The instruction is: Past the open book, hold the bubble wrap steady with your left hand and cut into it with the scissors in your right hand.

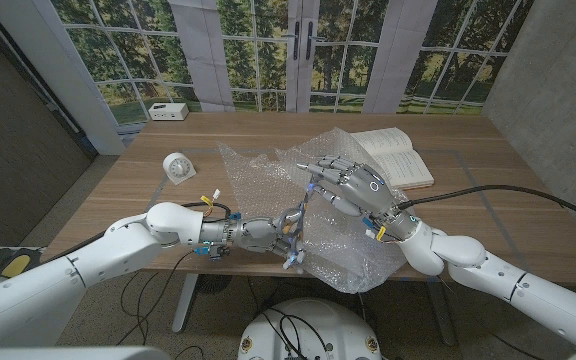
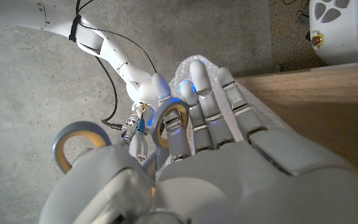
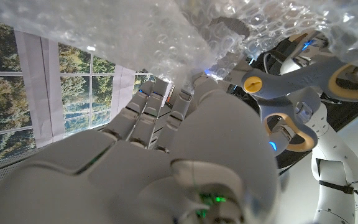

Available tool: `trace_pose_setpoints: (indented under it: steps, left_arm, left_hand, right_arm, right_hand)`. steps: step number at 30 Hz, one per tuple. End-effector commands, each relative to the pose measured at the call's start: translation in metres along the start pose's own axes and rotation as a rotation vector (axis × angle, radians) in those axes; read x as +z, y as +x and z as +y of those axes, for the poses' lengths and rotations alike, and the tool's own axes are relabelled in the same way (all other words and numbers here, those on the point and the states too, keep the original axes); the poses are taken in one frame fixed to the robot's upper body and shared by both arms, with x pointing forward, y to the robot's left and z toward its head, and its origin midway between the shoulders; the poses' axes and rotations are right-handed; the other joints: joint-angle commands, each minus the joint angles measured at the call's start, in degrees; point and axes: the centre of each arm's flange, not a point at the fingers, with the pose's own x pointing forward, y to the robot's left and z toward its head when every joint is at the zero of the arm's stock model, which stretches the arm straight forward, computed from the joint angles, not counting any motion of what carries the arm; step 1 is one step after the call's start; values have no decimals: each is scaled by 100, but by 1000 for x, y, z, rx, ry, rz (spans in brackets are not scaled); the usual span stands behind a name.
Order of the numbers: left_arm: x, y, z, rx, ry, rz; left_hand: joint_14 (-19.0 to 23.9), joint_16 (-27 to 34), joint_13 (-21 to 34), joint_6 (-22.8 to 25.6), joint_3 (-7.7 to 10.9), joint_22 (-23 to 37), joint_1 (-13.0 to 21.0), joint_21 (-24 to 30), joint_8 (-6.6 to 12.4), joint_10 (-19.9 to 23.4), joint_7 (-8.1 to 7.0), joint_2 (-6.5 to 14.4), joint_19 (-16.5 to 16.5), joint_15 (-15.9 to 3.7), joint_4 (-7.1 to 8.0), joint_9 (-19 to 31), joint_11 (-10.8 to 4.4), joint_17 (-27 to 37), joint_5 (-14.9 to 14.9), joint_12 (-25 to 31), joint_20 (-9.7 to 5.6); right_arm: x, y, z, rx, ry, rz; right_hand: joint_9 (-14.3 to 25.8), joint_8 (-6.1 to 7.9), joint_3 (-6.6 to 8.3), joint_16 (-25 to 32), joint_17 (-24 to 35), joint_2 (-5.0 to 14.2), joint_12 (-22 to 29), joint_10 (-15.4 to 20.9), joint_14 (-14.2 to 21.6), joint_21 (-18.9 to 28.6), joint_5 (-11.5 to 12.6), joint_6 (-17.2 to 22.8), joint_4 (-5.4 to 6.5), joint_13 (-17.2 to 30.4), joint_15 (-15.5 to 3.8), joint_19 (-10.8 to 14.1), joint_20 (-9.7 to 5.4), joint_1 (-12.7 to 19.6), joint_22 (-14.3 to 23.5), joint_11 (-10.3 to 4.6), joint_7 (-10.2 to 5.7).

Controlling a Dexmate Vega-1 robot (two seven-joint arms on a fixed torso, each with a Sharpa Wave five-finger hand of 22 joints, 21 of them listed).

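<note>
Room: windows (image 1: 258, 40) with trees behind a wooden table (image 1: 488, 200).

Landmark: the open book (image 1: 398, 158).
- The bubble wrap (image 1: 258, 165) lies just beside the book, on the robot's-left and near side. One corner touches or overlaps the book. Its near end hangs off the table edge.
- A small white clock (image 1: 178, 168) stands well apart from the book, on the other side of the wrap.

Hands:
- The right hand (image 1: 353, 188) is raised over the wrap near the book. Its fingers are stretched out and close together, and it grips the sheet.
- The left hand (image 1: 280, 235) is further from the book, at the hanging end of the wrap. It holds the scissors (image 3: 253, 83), with a finger through one yellow-lined ring.
- The roles look swapped against the task wording.
- The blades reach toward the right hand's fingers, but I cannot tell whether they are apart.

Risks (judgement):
- The sheet is crumpled and slack near the table edge, so the blades may fold or push it instead of cutting.
- The right hand holds the sheet up, and a tug from the scissors could drag the wrap out of it.
- The two hands are close, so the blades could strike the right hand's fingers.
- A dragged sheet could shift the book.
</note>
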Motion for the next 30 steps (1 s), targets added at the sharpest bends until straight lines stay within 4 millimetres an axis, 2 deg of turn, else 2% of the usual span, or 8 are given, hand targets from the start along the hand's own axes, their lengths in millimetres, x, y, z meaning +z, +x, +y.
trace_pose_setpoints:
  steps: [1,30]
  left_arm:
    - [1,1,0,-2,13,-14]
    - [2,8,2,2,6,-43]
  left_hand:
    - [19,40,37,491,-20,27,75,-3,-2,26,452,0,31,-14,-48,21,-32,44,4,24,15]
    - [18,39,25,514,-29,46,134,-15,-45,41,479,4,28,-20,-43,27,-20,47,-4,-12,13]
  right_arm:
    - [-5,-1,5,17,-3,28]
    - [2,0,-2,-8,26,-1]
  right_hand:
    - [26,26,12,-14,17,-23,38,24,56,41,22,50,27,33,-1129,26,-274,66,10,-27,-2]
    - [26,33,12,-23,52,-28,43,13,92,50,22,93,32,2,-1130,39,-279,74,9,-27,-1]
